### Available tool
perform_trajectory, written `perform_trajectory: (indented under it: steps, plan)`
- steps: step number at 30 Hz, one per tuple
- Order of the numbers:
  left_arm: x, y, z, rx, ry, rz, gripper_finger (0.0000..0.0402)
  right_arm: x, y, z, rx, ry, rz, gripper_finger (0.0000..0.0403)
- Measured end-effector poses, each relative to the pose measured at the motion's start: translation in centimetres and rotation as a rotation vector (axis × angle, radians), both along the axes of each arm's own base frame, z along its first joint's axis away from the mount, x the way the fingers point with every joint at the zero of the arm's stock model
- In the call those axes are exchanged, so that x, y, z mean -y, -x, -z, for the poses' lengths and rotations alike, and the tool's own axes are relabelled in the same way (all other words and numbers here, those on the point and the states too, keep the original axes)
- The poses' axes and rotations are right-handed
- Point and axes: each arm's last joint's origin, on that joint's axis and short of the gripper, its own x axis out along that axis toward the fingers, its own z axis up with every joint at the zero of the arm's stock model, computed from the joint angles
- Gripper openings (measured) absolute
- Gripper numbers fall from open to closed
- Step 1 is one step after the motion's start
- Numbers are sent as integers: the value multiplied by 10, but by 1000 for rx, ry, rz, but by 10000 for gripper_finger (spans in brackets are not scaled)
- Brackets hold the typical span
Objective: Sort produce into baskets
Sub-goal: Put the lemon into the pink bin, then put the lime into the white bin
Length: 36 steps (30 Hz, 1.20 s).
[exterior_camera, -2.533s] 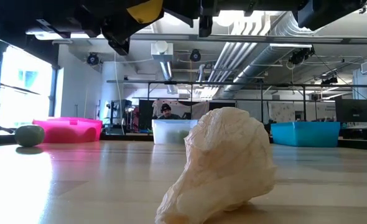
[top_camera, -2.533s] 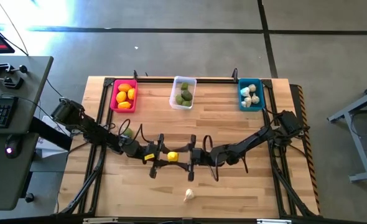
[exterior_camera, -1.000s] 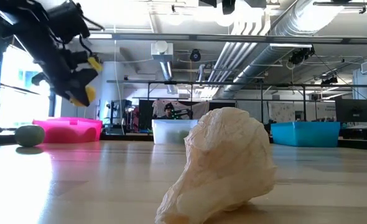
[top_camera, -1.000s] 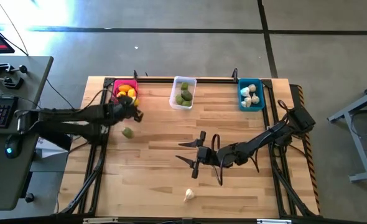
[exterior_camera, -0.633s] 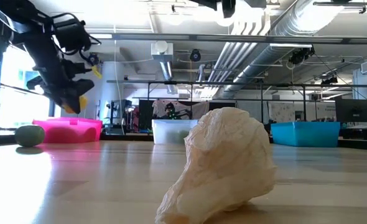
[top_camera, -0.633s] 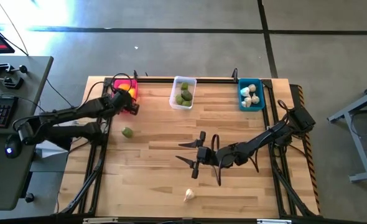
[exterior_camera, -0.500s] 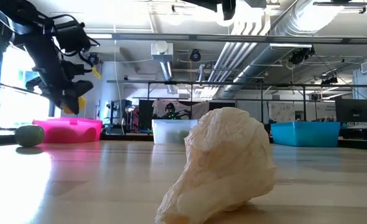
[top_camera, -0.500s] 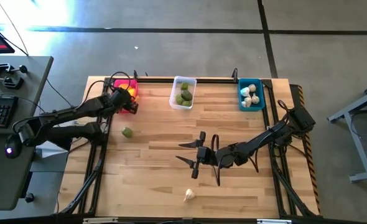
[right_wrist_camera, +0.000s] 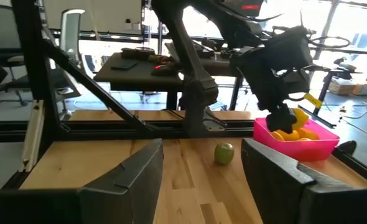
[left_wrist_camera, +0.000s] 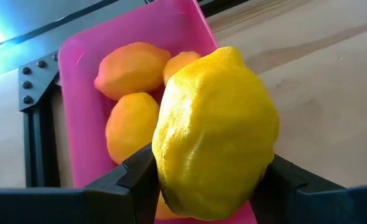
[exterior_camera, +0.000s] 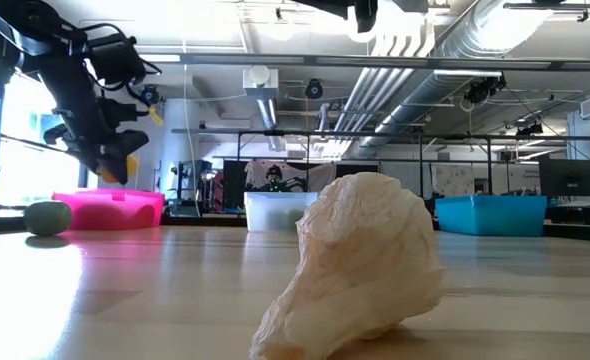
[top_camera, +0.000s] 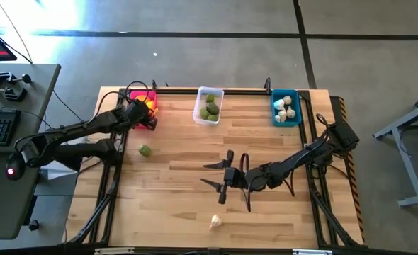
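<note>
My left pincer [left_wrist_camera: 202,186] is over the pink bin [top_camera: 134,101] at the far left corner of the desk [top_camera: 181,205], pinching a yellow lemon [left_wrist_camera: 214,134] between its fingers [left_wrist_camera: 130,180]. On the left wrist feed the lemon fills the middle of the frame, hanging above the bin's near end. Under it I count four orange fruits [left_wrist_camera: 132,70] lying in the bin.

From the low camera the left pincer [exterior_camera: 110,155] hangs just above the pink bin [exterior_camera: 110,208], not touching it.

Right pincer [top_camera: 218,178] sits mid-desk, spread wide and holding nothing. Its two fingers [right_wrist_camera: 121,180] frame the right wrist view, pointing across the desk toward the left arm.

Loose pieces on the desk:
- One green fruit [top_camera: 145,150], on the left side, just nearer than the pink bin and well apart from both pincers. It also shows on the right wrist feed [right_wrist_camera: 224,153] and at the left edge of the low view [exterior_camera: 47,217].
- One garlic bulb [top_camera: 215,222], near the front edge, nearer than the right pincer. It sits close to the low camera [exterior_camera: 350,265].

Clear bin [top_camera: 209,93], far middle: green fruits [top_camera: 210,108] inside. Teal bin [top_camera: 285,94], far right: whitish garlic bulbs [top_camera: 284,108] inside.

A person [exterior_camera: 272,178] shows in the room behind the clear bin on the low view.
</note>
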Motion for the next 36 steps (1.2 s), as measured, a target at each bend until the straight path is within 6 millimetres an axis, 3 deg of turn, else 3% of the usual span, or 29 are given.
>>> perform_trajectory:
  steps: [6,13,22,25,29,36]
  plan:
    - [-5,2,0,49,50,33,188,0,0,0,-1,0,-3,205]
    - [-18,14,0,79,67,-66,193,0,0,0,-1,0,-3,205]
    - [-25,15,-3,113,62,8,224,0,0,1,-8,4,-4,205]
    - [-25,13,-4,136,100,81,226,0,0,1,-9,5,-4,205]
    - [-21,1,-22,261,144,279,210,0,0,1,-12,13,-4,205]
    - [13,-18,-57,398,205,685,123,0,0,2,-23,26,-4,205]
